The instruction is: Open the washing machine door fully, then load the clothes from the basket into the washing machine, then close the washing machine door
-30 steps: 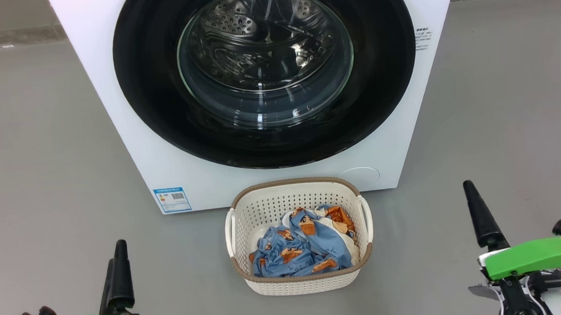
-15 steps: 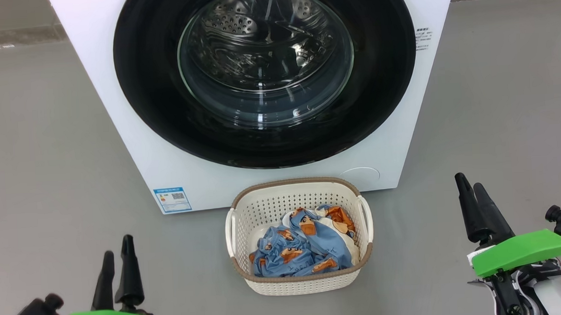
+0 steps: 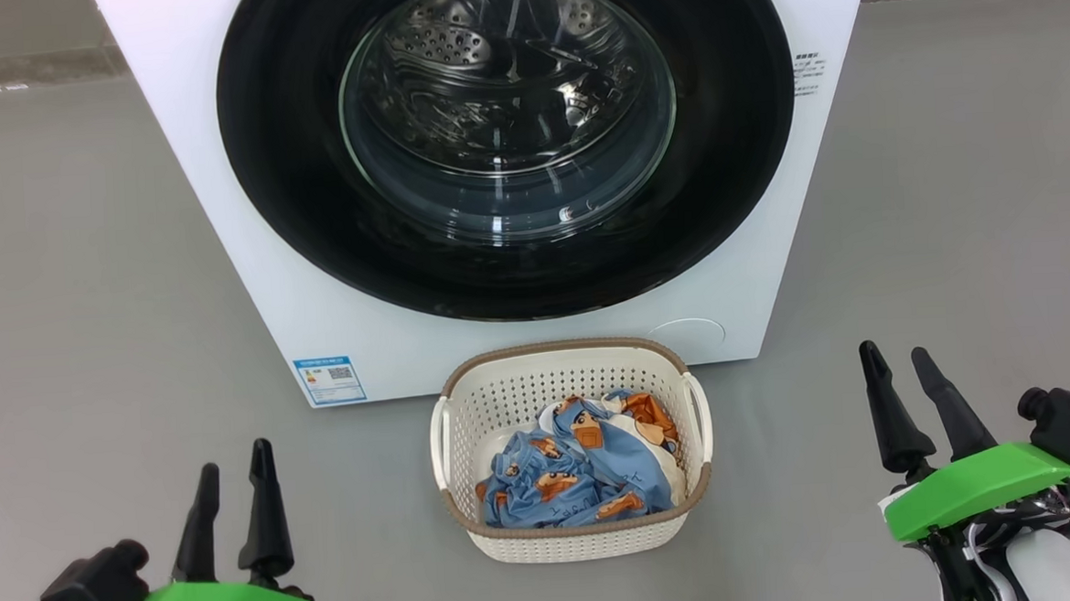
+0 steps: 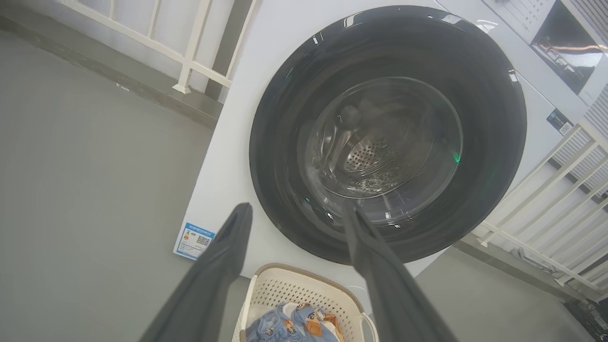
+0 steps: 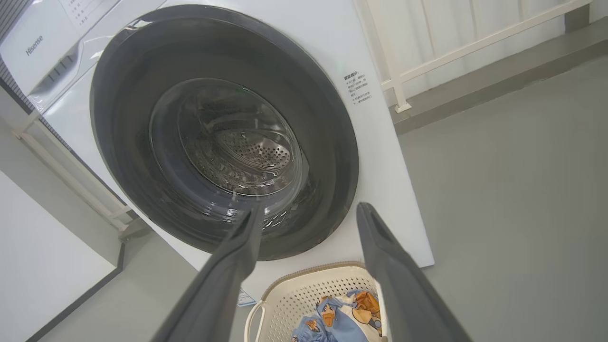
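The white washing machine (image 3: 217, 171) stands ahead with its round black door (image 3: 292, 203) shut flat against the front; the steel drum shows through the glass. Directly before it on the floor sits the cream basket (image 3: 573, 541), holding blue bear-print clothes (image 3: 563, 482) with some white cloth. My left gripper (image 3: 232, 458) hovers open at the lower left, well left of the basket. My right gripper (image 3: 893, 360) hovers open at the lower right, clear of the basket. Both wrist views look up at the door (image 4: 285, 190) (image 5: 123, 142) past spread fingers (image 4: 223, 256) (image 5: 380, 247).
Grey floor (image 3: 87, 315) spreads on both sides of the machine. A blue label sticker (image 3: 329, 380) sits at the machine's lower left corner. White railings (image 4: 190, 47) (image 5: 451, 47) run behind the machine on either side.
Both grippers have turned so their two fingers now show side by side. The left one rose a little and shifted right; the right one shifted slightly left. Basket and door are unmoved.
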Available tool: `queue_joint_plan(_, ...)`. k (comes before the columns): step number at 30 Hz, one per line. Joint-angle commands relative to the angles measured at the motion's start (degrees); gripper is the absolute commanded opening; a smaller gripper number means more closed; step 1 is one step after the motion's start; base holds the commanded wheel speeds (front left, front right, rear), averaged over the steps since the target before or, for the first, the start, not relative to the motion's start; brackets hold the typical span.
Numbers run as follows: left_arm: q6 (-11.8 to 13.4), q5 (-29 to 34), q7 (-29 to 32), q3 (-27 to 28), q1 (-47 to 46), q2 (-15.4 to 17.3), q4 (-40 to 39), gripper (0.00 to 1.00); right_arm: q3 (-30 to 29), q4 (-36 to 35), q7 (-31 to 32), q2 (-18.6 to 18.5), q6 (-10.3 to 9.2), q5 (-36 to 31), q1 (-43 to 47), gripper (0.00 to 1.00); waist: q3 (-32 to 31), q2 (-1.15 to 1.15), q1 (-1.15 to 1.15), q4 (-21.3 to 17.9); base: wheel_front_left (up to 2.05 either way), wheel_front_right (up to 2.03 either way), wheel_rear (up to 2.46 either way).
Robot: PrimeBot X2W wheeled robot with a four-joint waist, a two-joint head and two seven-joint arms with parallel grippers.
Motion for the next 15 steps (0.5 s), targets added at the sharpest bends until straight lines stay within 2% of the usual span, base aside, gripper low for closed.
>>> queue_joint_plan(1, 0.4, 1.7, -0.7, 1.2, -2.8, 1.0, -1.0, 1.0, 1.0, -1.0, -0.9, -0.7, 0.27, -2.1, -3.2, 1.0, 0.0, 0.0, 0.0, 0.0, 0.0, 0.0, 0.0)
queue_joint_plan(15, 1.4, 11.2, -3.0, 1.1, -3.6, 1.6, -0.1, 1.0, 2.0, 2.7, -3.3, -0.9, 0.31, -12.5, -5.0, 1.0, -0.1, 0.0, 0.0, 0.3, 0.0, 0.0, 0.0)
